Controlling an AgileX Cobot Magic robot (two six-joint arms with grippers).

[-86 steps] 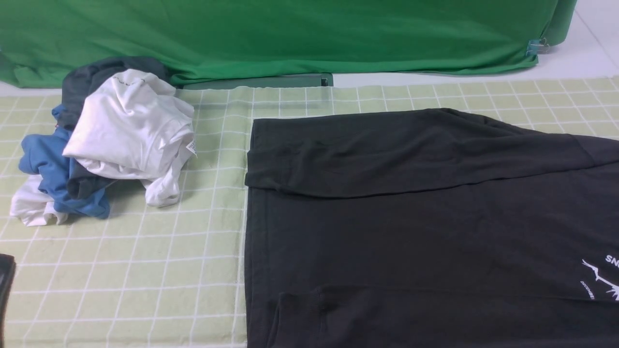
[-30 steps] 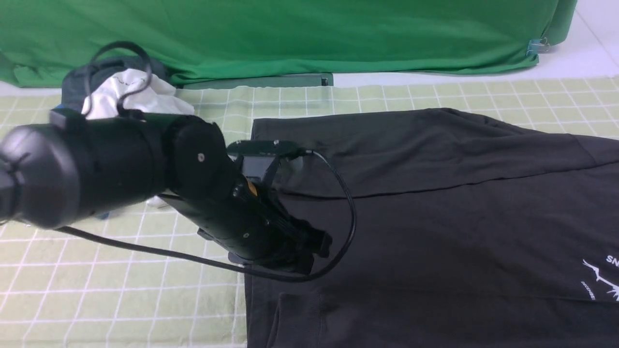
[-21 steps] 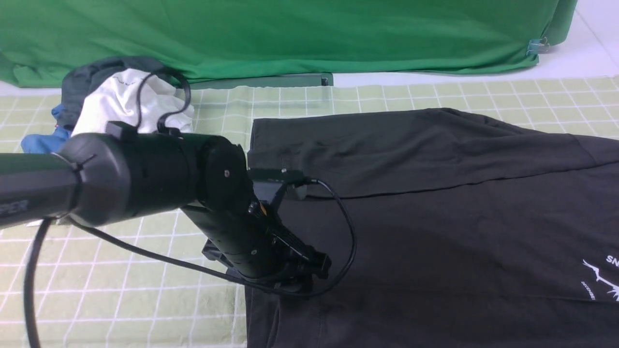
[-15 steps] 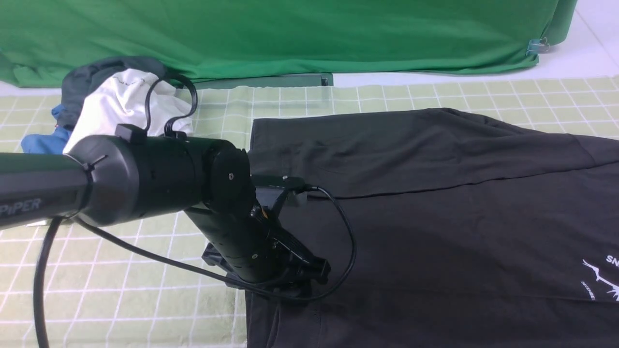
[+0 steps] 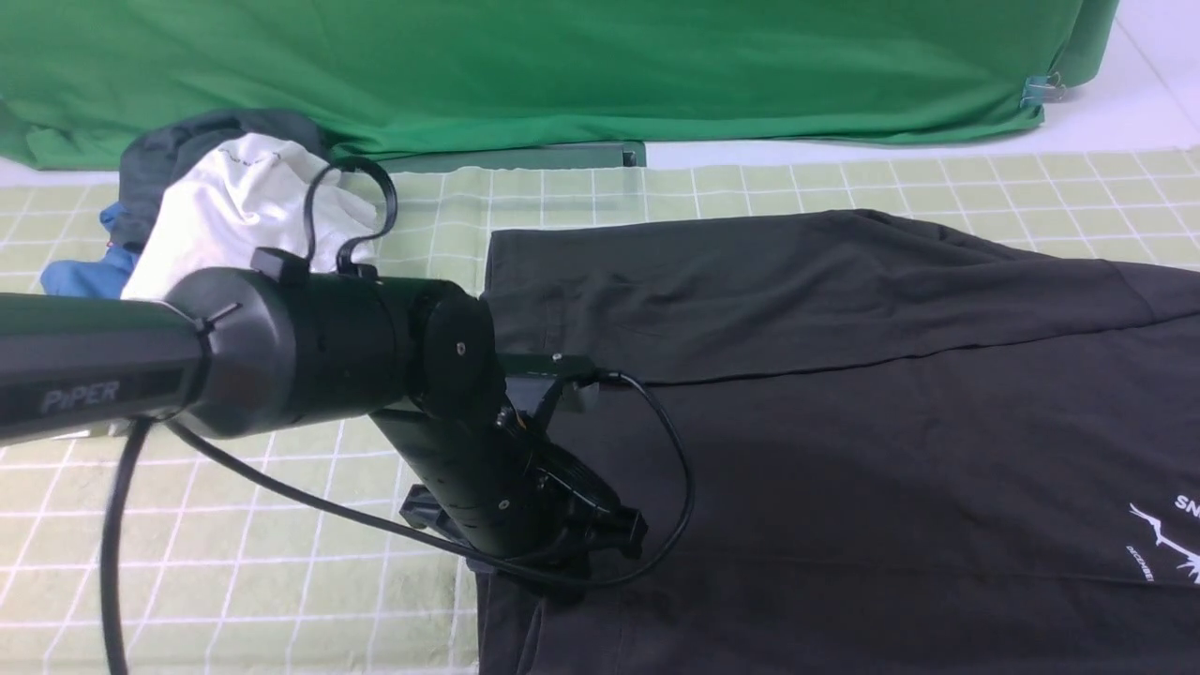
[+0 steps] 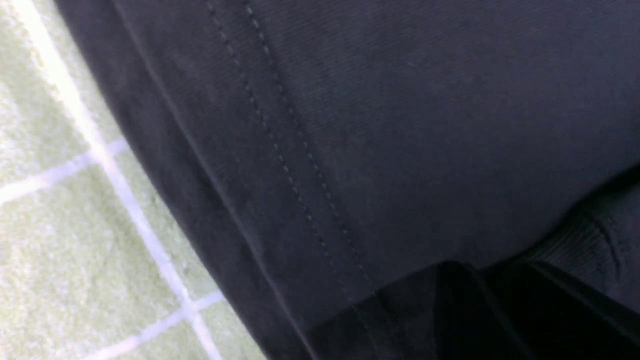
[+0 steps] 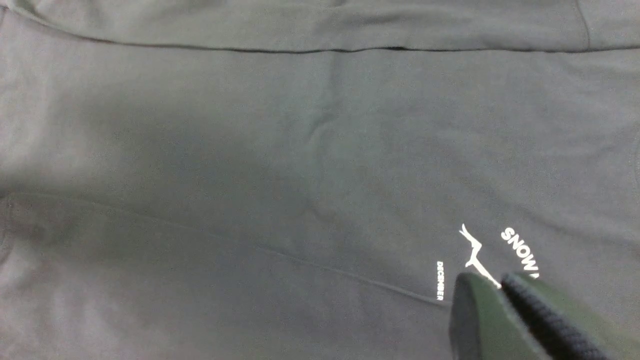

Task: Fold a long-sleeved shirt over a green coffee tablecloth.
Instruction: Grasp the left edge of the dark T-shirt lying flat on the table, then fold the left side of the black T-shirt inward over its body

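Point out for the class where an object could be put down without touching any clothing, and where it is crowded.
Bare patches of tablecloth: the near left, bordered by the shirt's hem edge, under the left arm's cable; and a strip between shirt and green fabric. Crowded: far left, with heaped garments.

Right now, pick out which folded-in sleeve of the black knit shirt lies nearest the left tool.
The near black sleeve, on the robot's side: its cuff lies at the left tool, while the far black sleeve lies beyond.
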